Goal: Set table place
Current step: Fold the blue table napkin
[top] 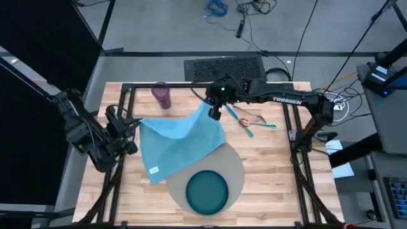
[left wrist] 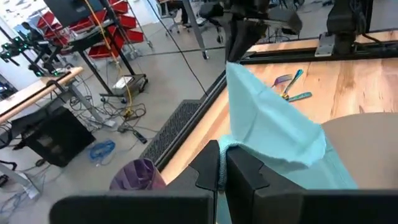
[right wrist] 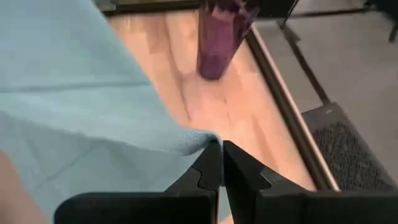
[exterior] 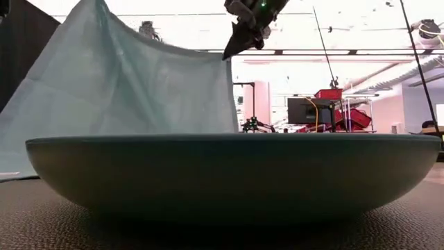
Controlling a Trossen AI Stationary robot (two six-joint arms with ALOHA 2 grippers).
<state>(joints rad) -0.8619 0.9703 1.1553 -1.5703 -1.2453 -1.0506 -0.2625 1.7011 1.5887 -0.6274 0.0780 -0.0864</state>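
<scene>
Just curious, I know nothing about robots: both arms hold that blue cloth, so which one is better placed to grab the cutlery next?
Probably the right: its pincer grips the napkin corner right beside the cutlery; the left pincer is farther away.

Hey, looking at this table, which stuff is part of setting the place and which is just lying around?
Part of the job:
- napkin, a corner pinched by each gripper, left and right
- mat
- plate
- cutlery
- purple cup

Just lying about:
- black ridged pad beyond the table
- cables on the floor
</scene>
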